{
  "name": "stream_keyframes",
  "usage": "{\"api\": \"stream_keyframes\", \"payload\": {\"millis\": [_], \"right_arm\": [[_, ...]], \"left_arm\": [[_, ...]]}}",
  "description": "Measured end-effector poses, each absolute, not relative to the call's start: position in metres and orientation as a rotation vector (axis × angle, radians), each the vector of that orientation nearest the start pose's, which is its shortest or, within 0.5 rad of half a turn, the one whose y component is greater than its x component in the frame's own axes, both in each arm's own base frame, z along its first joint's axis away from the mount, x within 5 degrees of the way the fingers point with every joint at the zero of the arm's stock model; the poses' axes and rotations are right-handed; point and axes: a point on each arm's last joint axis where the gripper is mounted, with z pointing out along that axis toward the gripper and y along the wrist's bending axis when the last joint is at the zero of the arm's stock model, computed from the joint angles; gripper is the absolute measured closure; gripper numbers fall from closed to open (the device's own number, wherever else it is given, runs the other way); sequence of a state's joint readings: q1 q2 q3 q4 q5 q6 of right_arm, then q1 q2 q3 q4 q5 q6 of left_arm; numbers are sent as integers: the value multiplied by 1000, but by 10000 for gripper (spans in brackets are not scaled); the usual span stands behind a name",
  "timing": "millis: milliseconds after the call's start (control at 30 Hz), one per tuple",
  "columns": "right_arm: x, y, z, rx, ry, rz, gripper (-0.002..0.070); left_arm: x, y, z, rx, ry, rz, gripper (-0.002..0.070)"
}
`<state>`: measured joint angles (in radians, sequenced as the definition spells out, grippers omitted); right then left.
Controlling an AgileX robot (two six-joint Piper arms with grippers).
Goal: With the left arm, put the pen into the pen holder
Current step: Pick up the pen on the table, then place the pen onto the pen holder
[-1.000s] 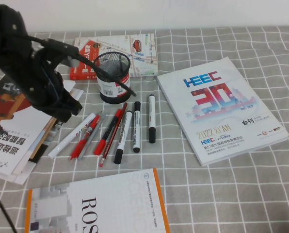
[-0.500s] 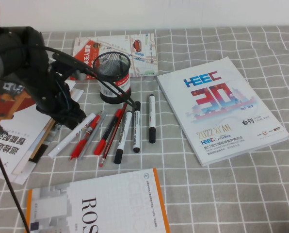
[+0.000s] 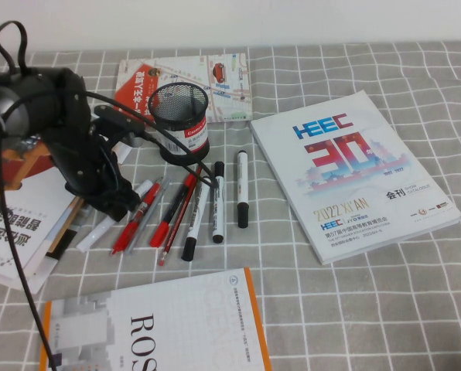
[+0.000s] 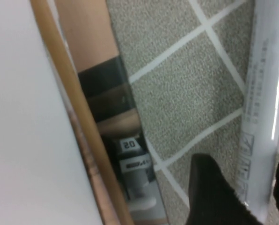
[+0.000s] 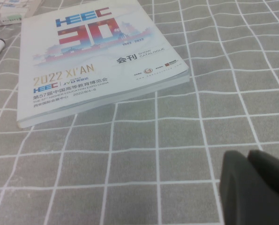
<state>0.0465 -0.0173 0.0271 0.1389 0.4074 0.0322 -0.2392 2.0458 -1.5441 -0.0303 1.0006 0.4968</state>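
The pen (image 3: pixel 97 230), white-barrelled, lies at the left end of the row of markers. My left gripper (image 3: pixel 116 207) is down on it and hides its middle. In the left wrist view the pen (image 4: pixel 263 108) runs between the two black fingers (image 4: pixel 209 197); the left gripper (image 4: pixel 245 171) is open astride it, low over the cloth. The pen holder (image 3: pixel 182 124), black mesh with a white and red band, stands upright behind the markers. My right gripper (image 5: pixel 254 187) is shut and empty above the cloth near a catalogue; only its tip shows in the high view.
Red pens (image 3: pixel 141 212) and black-capped white markers (image 3: pixel 216 202) lie right of the pen. Papers and a wooden strip (image 4: pixel 78 122) lie left of it. The HEEC catalogue (image 3: pixel 350 170) is at right, a book (image 3: pixel 161 325) at the front, and booklets (image 3: pixel 215 77) behind the holder.
My left arm has come down and moved to the right, from above the papers onto the white pen. The pens and the holder have not moved.
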Motion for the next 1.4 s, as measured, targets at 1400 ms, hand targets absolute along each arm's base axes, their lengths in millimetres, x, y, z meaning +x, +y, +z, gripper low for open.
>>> {"api": "stream_keyframes", "payload": {"millis": [1400], "right_arm": [[51,7,169,70,1900,192,691]], "left_arm": [[282,-80,313,595,2276,-142,566]]}}
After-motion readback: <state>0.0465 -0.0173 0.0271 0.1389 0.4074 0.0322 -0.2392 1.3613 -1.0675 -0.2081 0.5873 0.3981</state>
